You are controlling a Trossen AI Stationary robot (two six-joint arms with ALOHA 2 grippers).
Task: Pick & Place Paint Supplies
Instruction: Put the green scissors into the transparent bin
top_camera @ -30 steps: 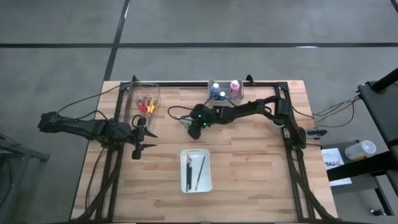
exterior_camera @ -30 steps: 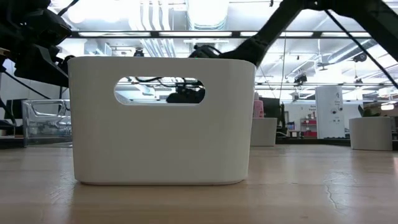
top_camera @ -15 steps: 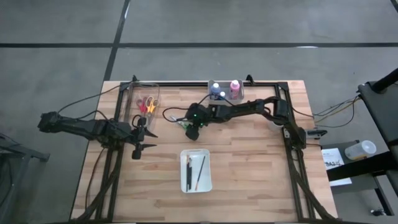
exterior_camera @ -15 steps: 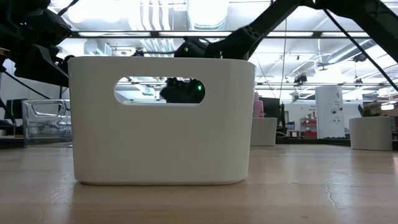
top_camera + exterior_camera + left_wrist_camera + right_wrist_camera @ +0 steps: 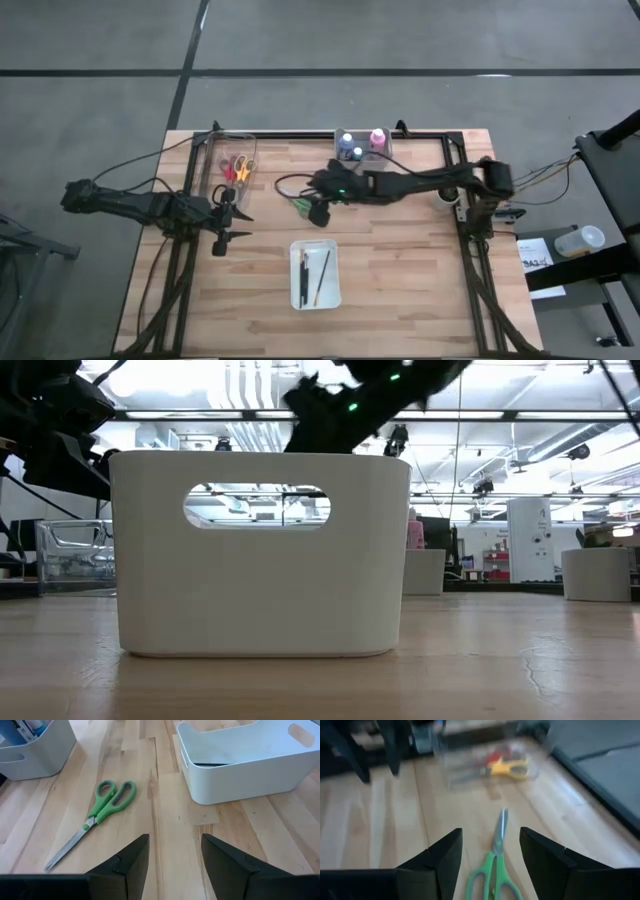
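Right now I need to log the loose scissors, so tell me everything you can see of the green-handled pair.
The green-handled scissors lie flat on the bare wooden table, loose and closed. Two green loops, plastic by the look, meet bare metal blades at a small pivot. They rest mid-table, apart from the white bin of brushes and the clear tray of other scissors. The right pincer hangs above them, open, not touching; nothing but the tabletop touches them.

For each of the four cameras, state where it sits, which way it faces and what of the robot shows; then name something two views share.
High: overhead, straight down; both arms, wooden table.
Low: table height, level; white bin close up, right arm above.
Left wrist: on left arm, facing green scissors and the bin; left gripper open.
Right wrist: on right arm, above the scissors, facing clear container; right gripper open.
Shared: both wrist views show the scissors.
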